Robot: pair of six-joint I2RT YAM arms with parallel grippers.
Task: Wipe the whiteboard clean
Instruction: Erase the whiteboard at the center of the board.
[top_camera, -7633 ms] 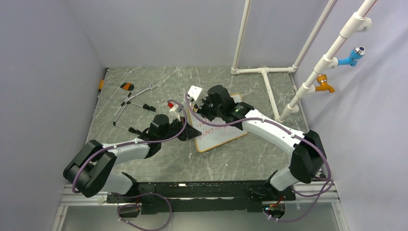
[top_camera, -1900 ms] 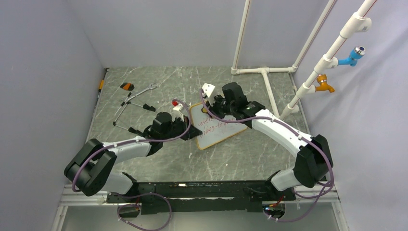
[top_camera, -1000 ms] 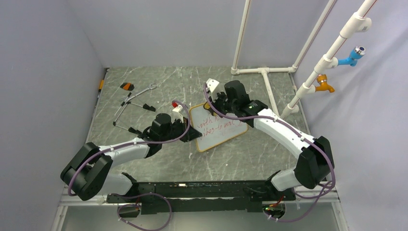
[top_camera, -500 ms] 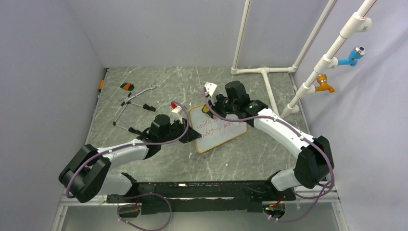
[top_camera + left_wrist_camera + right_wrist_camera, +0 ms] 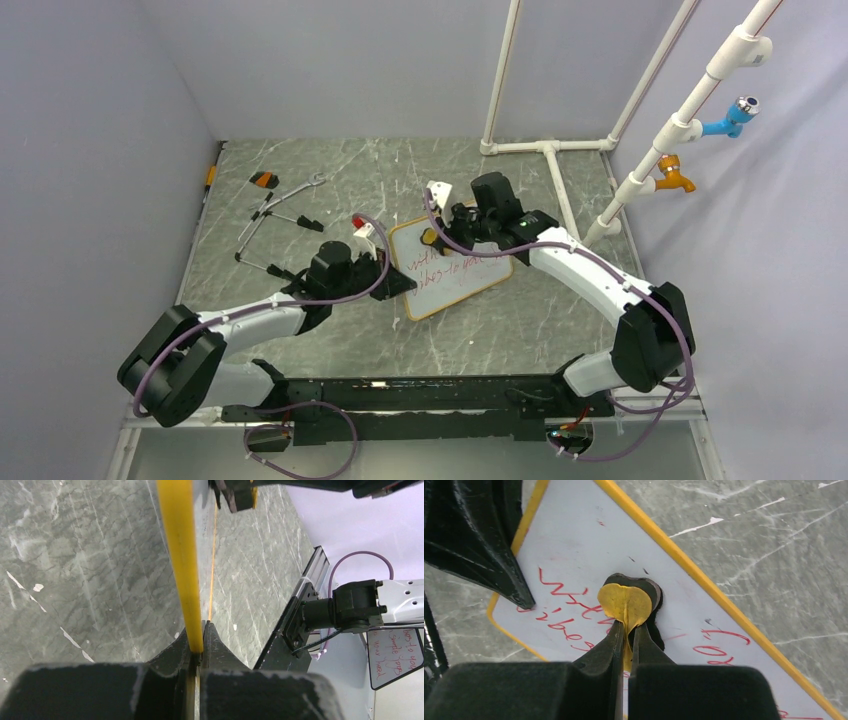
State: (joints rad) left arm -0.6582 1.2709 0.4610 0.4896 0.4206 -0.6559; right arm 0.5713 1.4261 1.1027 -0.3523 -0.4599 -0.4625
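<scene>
Clamping the whiteboard at its 9 o'clock short edge, the L tool is clenched on the thin yellow-orange frame. The L wrist cam sees that frame edge-on, pinched btwn two black fingers. The board sits approx. mid-surface, slanted w/ its long axis 8 to 2 o'clock. The gripped edge is raised, not flat. Red handwritten lines run across the white face.

Farther in, the R tool is clenched on a small eraser w/ a yellow grip tab and black pad. The pad is pressed onto the board near its 11 o'clock corner, touching the red script. The R wrist cam also shows the L tool's black finger over the frame at 10 o'clock.

At the surface's 10 o'clock lie thin wire-like tools and, beyond, an orange-black piece, well apart from the board. At 1 o'clock stands a white pipe frame. At 2 o'clock a slanted pipe carries an orange tap and a blue tap.
</scene>
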